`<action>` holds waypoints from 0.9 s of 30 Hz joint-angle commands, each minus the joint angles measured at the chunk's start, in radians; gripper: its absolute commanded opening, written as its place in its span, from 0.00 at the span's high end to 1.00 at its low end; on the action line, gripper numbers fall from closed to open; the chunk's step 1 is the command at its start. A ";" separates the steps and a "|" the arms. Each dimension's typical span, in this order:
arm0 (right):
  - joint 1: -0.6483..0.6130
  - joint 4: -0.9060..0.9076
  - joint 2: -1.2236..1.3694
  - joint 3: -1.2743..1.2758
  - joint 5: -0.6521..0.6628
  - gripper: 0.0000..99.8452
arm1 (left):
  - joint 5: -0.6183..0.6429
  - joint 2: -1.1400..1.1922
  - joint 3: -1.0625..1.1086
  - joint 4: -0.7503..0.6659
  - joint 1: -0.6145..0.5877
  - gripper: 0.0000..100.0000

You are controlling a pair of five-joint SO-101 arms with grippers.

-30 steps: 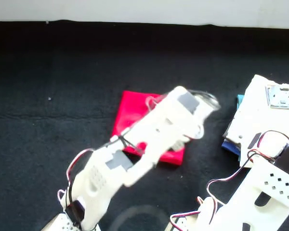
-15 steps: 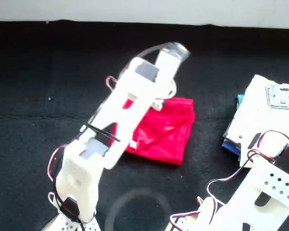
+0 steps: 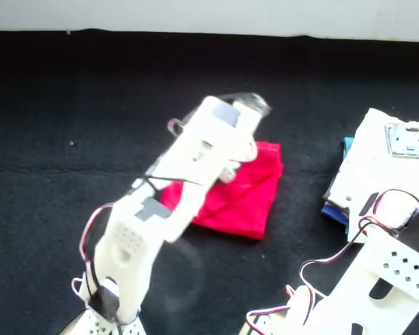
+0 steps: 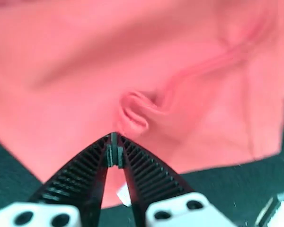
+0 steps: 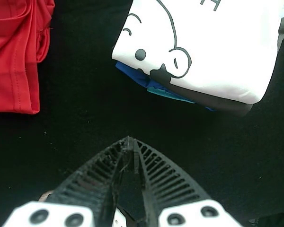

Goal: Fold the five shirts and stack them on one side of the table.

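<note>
Having been lowered again, the left gripper (image 4: pixel 114 147) is moving, jaws closed, over the folded red shirt (image 3: pixel 246 197) mid-table, judged ready for stacking.

The high view looks steeply down from the near side over the table (image 3: pixel 49 105) toward the far wall (image 3: pixel 195 14). The left wrist view sits very close above the red shirt (image 4: pixel 189 56). The right wrist view hangs higher, facing down between that shirt and the shirt stack (image 5: pixel 213 52) on the right; all 3 views share the red shirt.
</note>
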 commanded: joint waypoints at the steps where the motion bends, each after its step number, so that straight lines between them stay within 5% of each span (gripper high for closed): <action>1: 0.010 0.008 -0.013 0.004 0.006 0.99 | 0.026 -0.007 -0.010 0.071 0.128 0.99; 7: 0.013 0.008 -0.013 0.004 0.006 0.99 | 0.086 -0.033 -0.038 0.149 0.239 0.99; 20: 0.005 0.007 -0.013 0.004 0.006 0.99 | 0.081 -0.180 -0.147 0.100 0.016 0.99; 27: 0.007 0.007 -0.013 0.004 0.006 0.99 | 0.086 0.019 -0.101 0.038 0.073 0.99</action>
